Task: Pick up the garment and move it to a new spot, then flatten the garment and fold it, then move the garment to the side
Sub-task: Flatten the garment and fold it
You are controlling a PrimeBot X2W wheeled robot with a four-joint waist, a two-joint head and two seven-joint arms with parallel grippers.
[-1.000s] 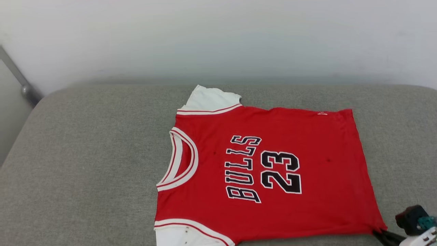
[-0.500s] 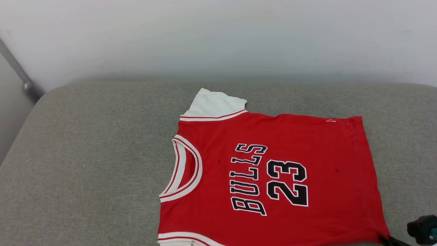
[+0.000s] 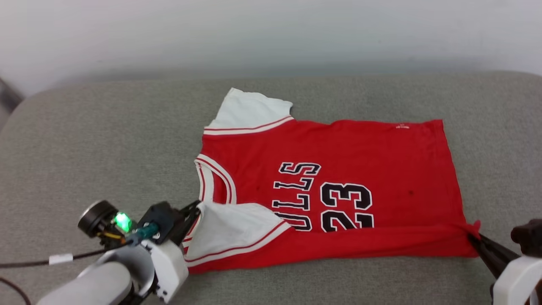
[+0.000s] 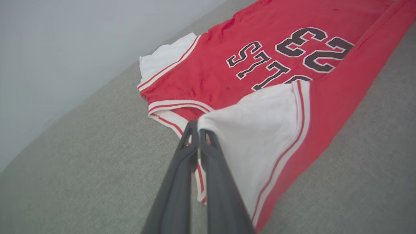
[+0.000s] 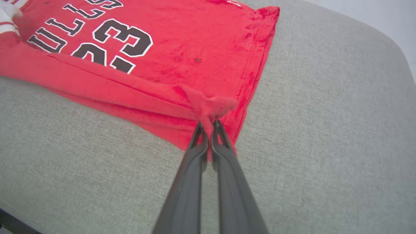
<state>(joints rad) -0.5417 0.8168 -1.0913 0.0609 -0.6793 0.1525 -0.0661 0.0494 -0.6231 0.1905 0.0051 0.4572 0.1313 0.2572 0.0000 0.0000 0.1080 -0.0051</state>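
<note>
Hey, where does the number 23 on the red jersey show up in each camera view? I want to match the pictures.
Head view: number 23 on the garment, right of centre, its near edge covered by a folded red edge.
Left wrist view: upper right.
Right wrist view: upper left.
Shared landmark: BULLS lettering beside the number.

Place: a plain indoor test room, maybe a lab; it is not possible to say for sure.
Surface: 1 wide grey cushion [image 3: 106,140] with a woven cloth cover and rounded corners, like a sofa seat or a mattress.
Background: a bare white wall [image 3: 271,34] directly behind the cushion.
Equipment: a black cable [image 3: 25,263] with a white tag.
</note>
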